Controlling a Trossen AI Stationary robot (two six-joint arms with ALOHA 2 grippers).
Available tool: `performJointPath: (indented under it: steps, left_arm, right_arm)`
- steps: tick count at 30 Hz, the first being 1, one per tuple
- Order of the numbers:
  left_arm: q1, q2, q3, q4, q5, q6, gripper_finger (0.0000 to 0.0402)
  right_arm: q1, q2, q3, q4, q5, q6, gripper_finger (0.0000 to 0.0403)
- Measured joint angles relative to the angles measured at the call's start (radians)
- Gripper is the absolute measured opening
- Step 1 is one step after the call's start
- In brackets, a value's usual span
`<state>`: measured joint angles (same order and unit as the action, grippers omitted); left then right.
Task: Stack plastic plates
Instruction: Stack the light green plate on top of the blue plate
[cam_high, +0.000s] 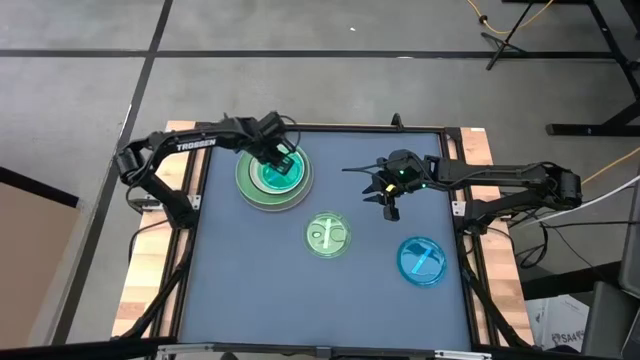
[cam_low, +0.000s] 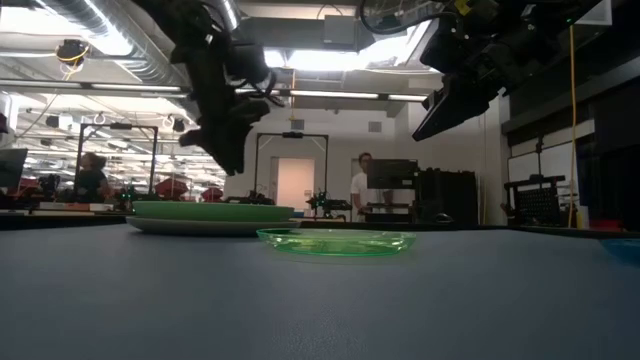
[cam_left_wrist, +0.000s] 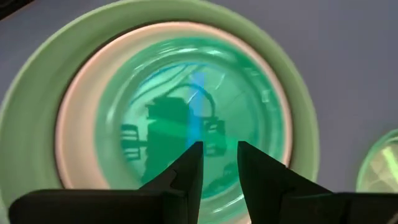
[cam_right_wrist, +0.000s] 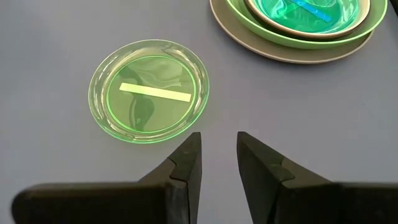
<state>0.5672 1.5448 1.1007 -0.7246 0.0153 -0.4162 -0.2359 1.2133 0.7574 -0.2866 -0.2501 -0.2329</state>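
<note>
Two plates lie flat apart — green plate (cam_high: 327, 236), cyan plate (cam_high: 421, 261).

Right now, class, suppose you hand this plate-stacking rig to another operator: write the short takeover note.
Left gripper: open, empty, hovering over the stack.
Right gripper: open, empty, above bare table near the loose green plate.
Stack: grey plate at the bottom, light green on it, a pale one above, translucent green and cyan on top. A black plate cannot be made out.
Done: most plates are nested.
Left: the small green plate mid-table and the small cyan plate near the right side still lie apart; both need adding.
</note>
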Motion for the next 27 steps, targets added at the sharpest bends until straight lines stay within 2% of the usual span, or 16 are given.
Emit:
performJointPath:
  steps: [6,16,23,27]
  left_arm:
    - [-0.071,0.0,0.0,0.086,0.0,0.0,0.0092]
    - [-0.198,0.0,0.0,0.256,0.001,0.0,0.0092]
    - [-0.297,0.0,0.0,0.389,-0.002,-0.001,0.0092]
    - [-0.356,0.0,0.0,0.461,-0.042,0.0,0.0092]
  right_arm:
    - [0.0,0.0,0.0,0.0,0.001,0.0,0.0095]
    - [0.0,-0.007,0.0,-0.002,0.067,-0.002,0.0095]
    - [0.0,-0.07,0.0,-0.031,0.077,-0.007,0.0095]
    - [0.0,-0.122,0.0,-0.064,0.078,-0.007,0.0095]
